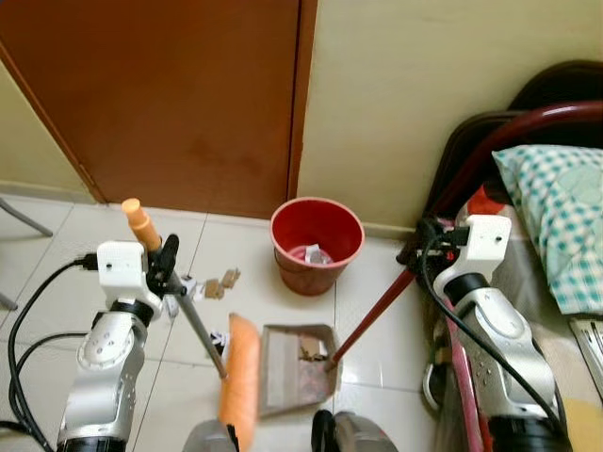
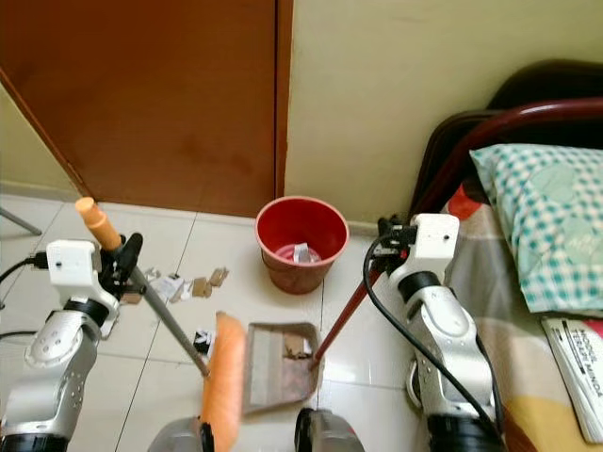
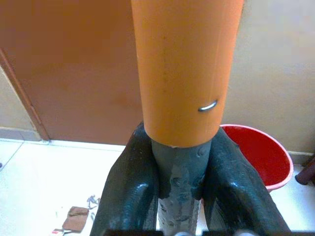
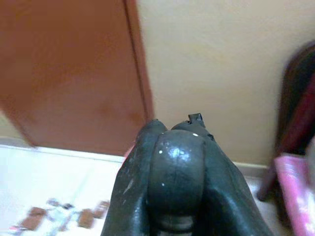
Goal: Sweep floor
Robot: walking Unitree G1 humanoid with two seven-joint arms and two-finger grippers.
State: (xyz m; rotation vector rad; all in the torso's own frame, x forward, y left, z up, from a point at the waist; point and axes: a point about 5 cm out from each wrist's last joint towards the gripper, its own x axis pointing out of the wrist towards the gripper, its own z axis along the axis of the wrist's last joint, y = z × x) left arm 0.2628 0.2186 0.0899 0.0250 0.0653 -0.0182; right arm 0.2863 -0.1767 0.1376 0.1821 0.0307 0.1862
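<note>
Left wrist view — fingers (image 3: pixel 138 196) clamp broom handle (image 3: pixel 184 73).

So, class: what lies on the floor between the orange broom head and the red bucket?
In the left eye view, the grey dustpan with scraps in it, then bare tile.

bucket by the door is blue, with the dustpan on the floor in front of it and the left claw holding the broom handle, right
Not quite: the bucket is red, not blue, as the left eye view shows. The rest holds: the dustpan lies on the floor in front of it, and the left claw is shut on the broom handle.
</note>
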